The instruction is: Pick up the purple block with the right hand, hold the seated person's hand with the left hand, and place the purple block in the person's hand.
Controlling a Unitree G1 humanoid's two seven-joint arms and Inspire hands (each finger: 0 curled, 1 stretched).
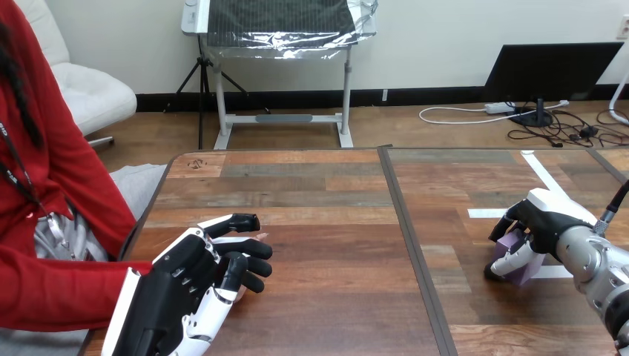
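Left hand (189,285) curled round the person's hand (262,236) beneath it; right hand (545,219) clasps purple block (527,273) under its palm: best lifted vertically, grip firm.

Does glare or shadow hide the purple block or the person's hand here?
Head view: no glare on the table; the purple block is partly covered by the right hand curled round it; the person's hand is nearly hidden under the left hand.

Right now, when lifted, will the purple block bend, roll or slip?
Probably stiff: the purple block shows flat faces inside the right hand. Its boxy shape should not roll. Smaller than the hand, so likely light.
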